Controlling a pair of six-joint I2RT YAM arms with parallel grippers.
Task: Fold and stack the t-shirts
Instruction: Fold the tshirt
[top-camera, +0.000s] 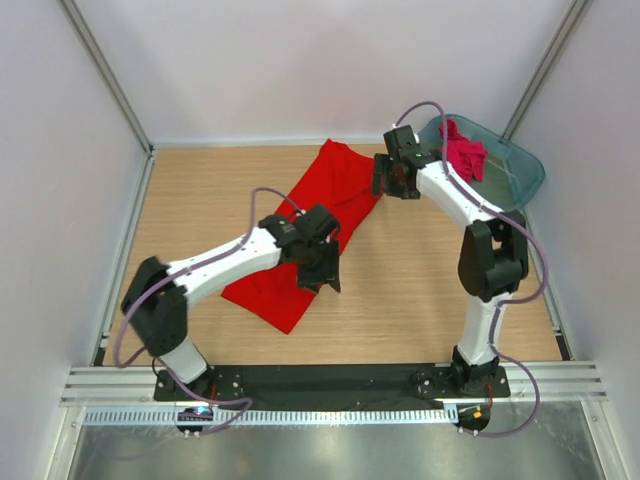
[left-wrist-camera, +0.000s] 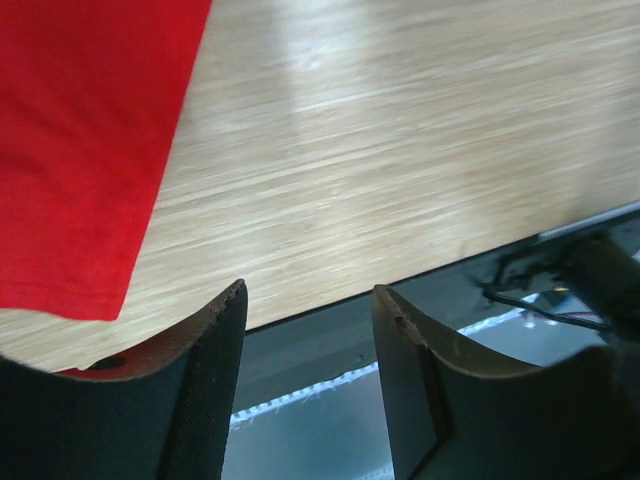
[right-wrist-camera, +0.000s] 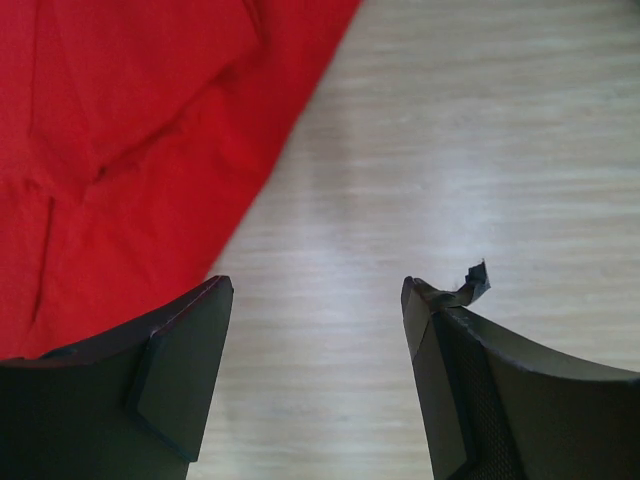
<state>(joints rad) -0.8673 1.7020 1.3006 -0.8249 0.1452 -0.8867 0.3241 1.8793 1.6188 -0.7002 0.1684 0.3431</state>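
A bright red t-shirt (top-camera: 320, 215) lies folded in a long strip across the wooden table, from back centre to front left. It also shows in the left wrist view (left-wrist-camera: 80, 140) and the right wrist view (right-wrist-camera: 130, 140). A darker crimson-pink t-shirt (top-camera: 464, 155) lies bunched in the teal tub (top-camera: 520, 165). My left gripper (top-camera: 327, 275) is open and empty, just right of the shirt's near part (left-wrist-camera: 310, 300). My right gripper (top-camera: 392, 188) is open and empty, beside the shirt's far right edge (right-wrist-camera: 315, 300).
The teal plastic tub stands at the back right corner. White walls with metal posts enclose the table. A black rail and a metal strip (top-camera: 300, 415) run along the near edge. Bare wood (top-camera: 420, 290) lies right of the shirt.
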